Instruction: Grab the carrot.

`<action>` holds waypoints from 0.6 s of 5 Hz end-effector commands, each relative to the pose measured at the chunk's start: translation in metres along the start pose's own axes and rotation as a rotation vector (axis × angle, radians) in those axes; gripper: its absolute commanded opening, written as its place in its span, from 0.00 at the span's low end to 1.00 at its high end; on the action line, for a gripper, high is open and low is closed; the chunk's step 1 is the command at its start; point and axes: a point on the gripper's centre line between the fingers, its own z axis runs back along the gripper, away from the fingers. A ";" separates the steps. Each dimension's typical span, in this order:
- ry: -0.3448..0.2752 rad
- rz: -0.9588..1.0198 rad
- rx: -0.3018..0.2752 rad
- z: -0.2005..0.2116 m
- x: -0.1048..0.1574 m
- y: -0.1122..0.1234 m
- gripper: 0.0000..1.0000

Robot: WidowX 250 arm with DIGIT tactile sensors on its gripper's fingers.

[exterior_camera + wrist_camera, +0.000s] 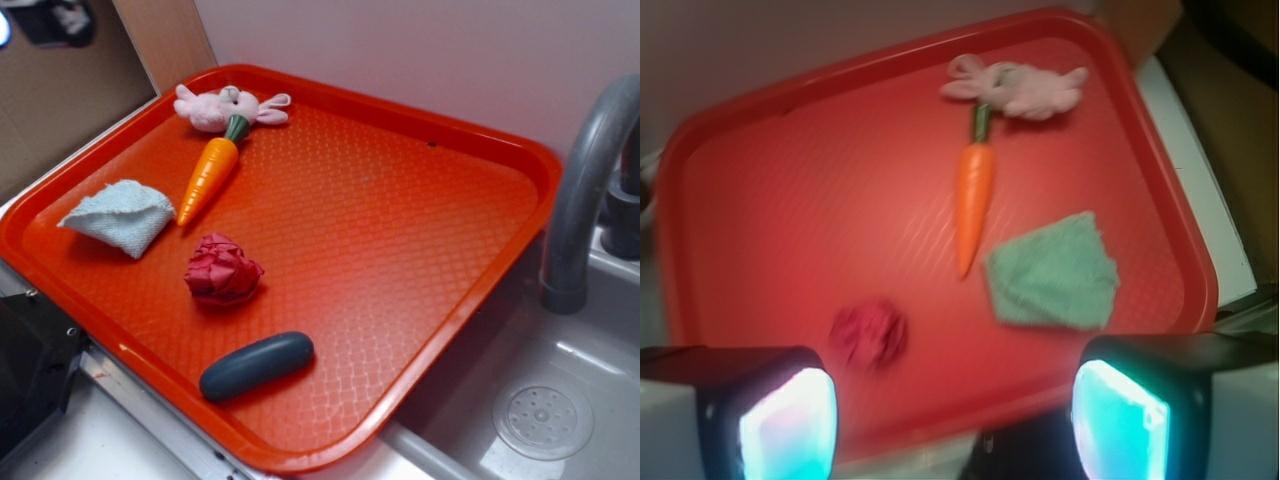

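Observation:
The carrot (209, 177) (975, 192) is a smooth orange cone with a dark green stem, lying on the red tray (400, 220) (800, 200) at its far left. Its stem end touches a pink plush bunny (226, 106) (1020, 88). In the wrist view my gripper (953, 425) hangs well above the tray's near edge, far from the carrot. It is open, its two glowing pads (787, 425) wide apart with nothing between them. The gripper shows only partly in the exterior view, at the top left corner.
A folded pale blue cloth (120, 215) (1053, 272) lies beside the carrot's tip. A red crumpled cloth ball (222, 270) (869, 333) and a dark grey oblong (256, 365) sit nearer the front. A grey faucet (583, 180) and sink (540, 415) stand right of the tray.

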 end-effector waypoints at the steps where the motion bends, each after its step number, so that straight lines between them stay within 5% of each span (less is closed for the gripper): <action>1: -0.086 0.062 0.016 -0.038 0.046 0.013 1.00; 3: -0.055 0.052 0.061 -0.089 0.052 0.007 1.00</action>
